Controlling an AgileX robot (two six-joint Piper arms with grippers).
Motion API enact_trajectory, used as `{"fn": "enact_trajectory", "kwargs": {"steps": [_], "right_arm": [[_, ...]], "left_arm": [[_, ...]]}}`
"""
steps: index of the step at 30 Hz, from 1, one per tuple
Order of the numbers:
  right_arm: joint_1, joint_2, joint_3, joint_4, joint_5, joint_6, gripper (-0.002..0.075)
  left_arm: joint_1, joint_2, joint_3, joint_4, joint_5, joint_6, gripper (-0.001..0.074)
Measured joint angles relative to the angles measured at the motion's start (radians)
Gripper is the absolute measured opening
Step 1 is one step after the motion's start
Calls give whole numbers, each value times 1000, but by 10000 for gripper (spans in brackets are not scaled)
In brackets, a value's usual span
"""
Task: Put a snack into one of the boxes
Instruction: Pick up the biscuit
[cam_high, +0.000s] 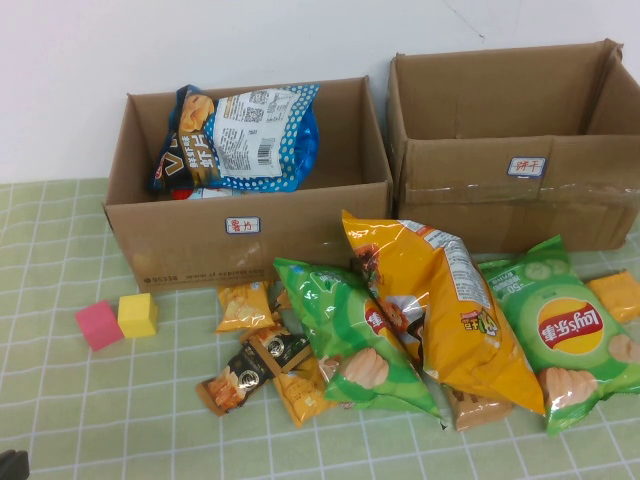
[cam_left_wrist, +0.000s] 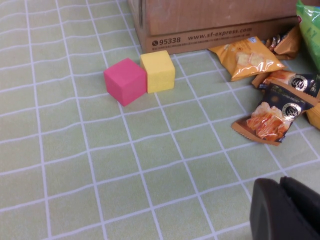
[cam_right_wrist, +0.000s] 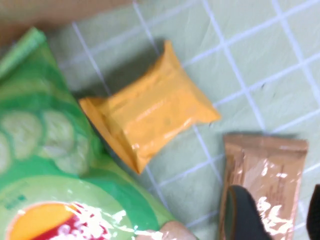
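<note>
My left gripper (cam_left_wrist: 285, 212) is closed on nothing and hangs well above the green checked cloth (cam_left_wrist: 75, 165), at the lower left corner of the high view. My right gripper (cam_right_wrist: 275, 215) sits over a tan glossy foil packet (cam_right_wrist: 265, 175), just beside a plump orange pillow pack (cam_right_wrist: 150, 112). I cannot tell whether it grips the packet.

The boxes stand along the upper half of the high view. Both are brown corrugated cardboard with their flaps open. The left box (cam_high: 180, 240) carries a small white label (cam_high: 242, 225) with red characters too small to read, and its lower front is printed "95338 www.sf-express.com". Inside it lies a blue crinkly bag (cam_high: 245, 135) with a white panel and a barcode. The right box (cam_high: 500, 200) is taller and banded with clear tape, and it bears a similar label (cam_high: 526, 166).

In front of them are a green chip bag (cam_high: 570, 335) with a red-and-yellow round logo seen upside down, a shiny yellow bag (cam_high: 440, 310) and another green bag (cam_high: 350, 335). A pink cube (cam_high: 98, 325) touches a yellow cube (cam_high: 138, 314) at centre left.
</note>
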Motion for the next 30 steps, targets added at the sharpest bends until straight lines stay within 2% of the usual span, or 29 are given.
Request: {"fn": "enact_trajectory", "kwargs": {"steps": [7,10,19,21,27,30], "right_arm": [[0,-102,358,1,-256,17,272],[0,-131,455,1,-346,19,272],[0,-106,508,-113,-463,38,283],[0,-90,499,-153,-463,105,314],[0,-10,443,-188,-463,295,522],[0,48,408,-186,-444,318,556]], "left_arm": [[0,0,0,0,4,4,-1],[0,0,0,0,4,6,-1],[0,0,0,0,4,10,-1],[0,0,0,-1,6,10,-3],[0,0,0,-4,12,10,-2],[0,0,0,-5,14,10,-2]]}}
